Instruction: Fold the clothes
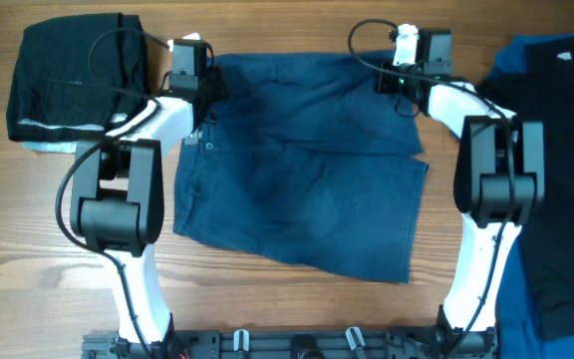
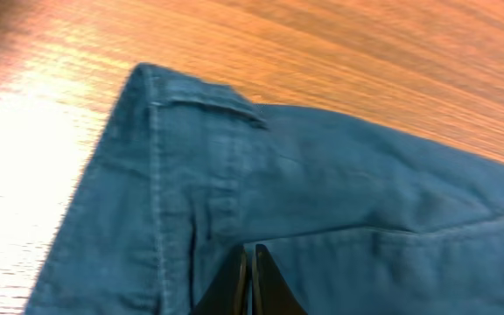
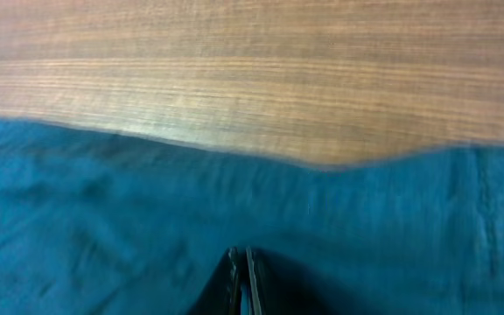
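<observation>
The dark navy shorts lie flat in the middle of the wooden table, waistband to the left. My left gripper sits at their far left corner. In the left wrist view it is shut, pinching the cloth just below the waistband and a belt loop. My right gripper is at the far right corner. In the right wrist view it is shut with a sliver of the blue fabric between its tips, close to the hem.
A folded black garment lies at the far left on something pale blue. A black shirt lies over royal-blue cloth along the right edge. Bare wood shows beyond the shorts' far edge.
</observation>
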